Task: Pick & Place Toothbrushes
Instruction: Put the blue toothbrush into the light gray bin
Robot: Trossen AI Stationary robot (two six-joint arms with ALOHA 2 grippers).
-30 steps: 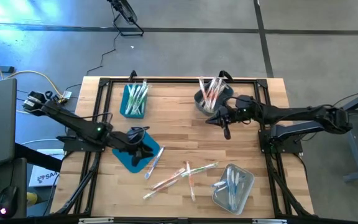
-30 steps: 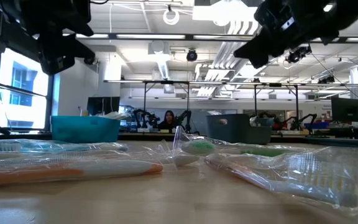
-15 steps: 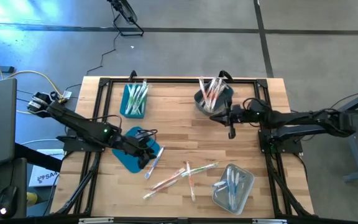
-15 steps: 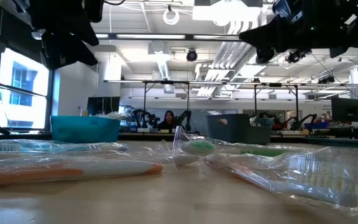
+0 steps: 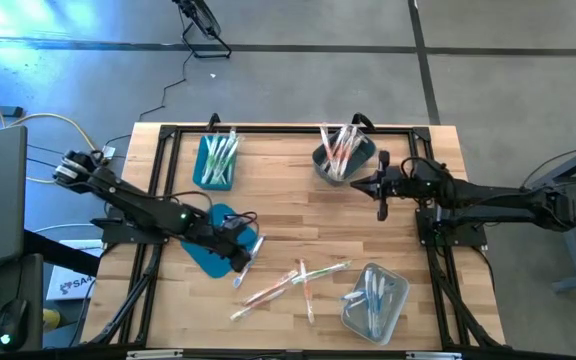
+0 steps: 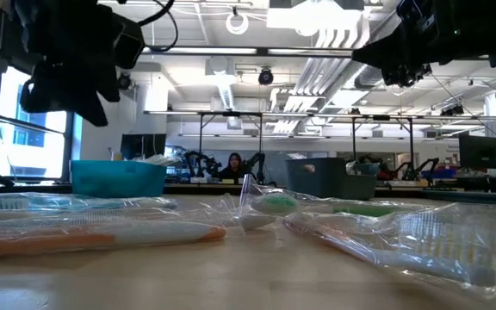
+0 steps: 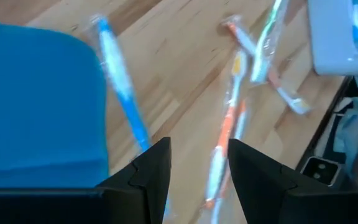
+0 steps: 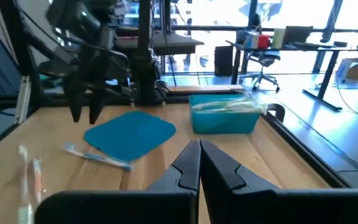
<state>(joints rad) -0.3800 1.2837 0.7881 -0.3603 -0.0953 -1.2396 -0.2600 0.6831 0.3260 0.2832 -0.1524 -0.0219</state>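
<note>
Moved since earlier frame: left gripper, from over the teal lid to its right edge; right gripper drawn back rightward, fingers shut, empty. Left gripper: fingers parted, holding nothing. Blue toothbrush: centre-left of frame, just below-right of left gripper, long axis diagonal, nearer that arm. Loose toothbrushes: lower centre. Surroundings: teal bin upper left, grey bin upper centre, clear bin lower right. Obstruction: lid edge beside brush.

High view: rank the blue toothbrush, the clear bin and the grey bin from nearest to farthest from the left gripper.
From the left gripper:
1. Blue toothbrush, right beside it at the teal lid's edge.
2. Clear bin, toward the table's front right.
3. Grey bin, at the back, by the right gripper.
</note>
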